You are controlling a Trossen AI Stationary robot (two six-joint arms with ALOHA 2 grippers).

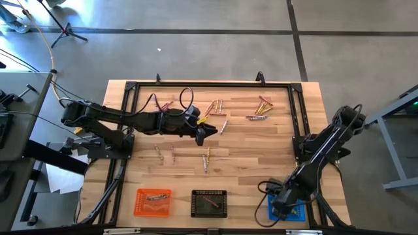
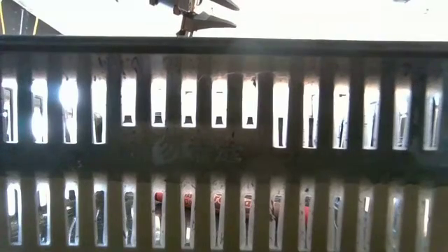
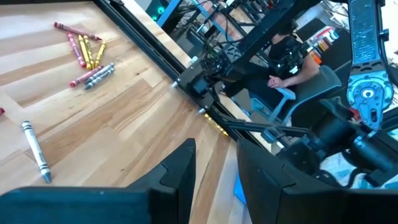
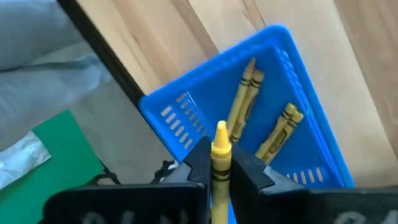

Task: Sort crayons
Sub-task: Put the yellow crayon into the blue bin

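Right claw is hovering over the blue tray at the near right corner of the tabletop, fingers pinched tight on a yellow crayon that sticks up between them. Four more yellow ones already lie inside that tray. The tray sits right by the tabletop's edge, with floor just past it on that side — not much margin there.

Left claw is out over the middle of the tabletop, up in the air. From its wrist camera the fingers are spread with a clear gap and nothing in it. A lone grey crayon lies on the wood near it, and farther off a mixed bunch of red, yellow and grey ones sits close to the black frame rail at the right side.

From above, there's another loose cluster toward the far edge and a few scattered sticks in the middle. The orange tray and black tray line the near edge, each with crayons in it. Plenty of bare wood between the arms — they're well apart.
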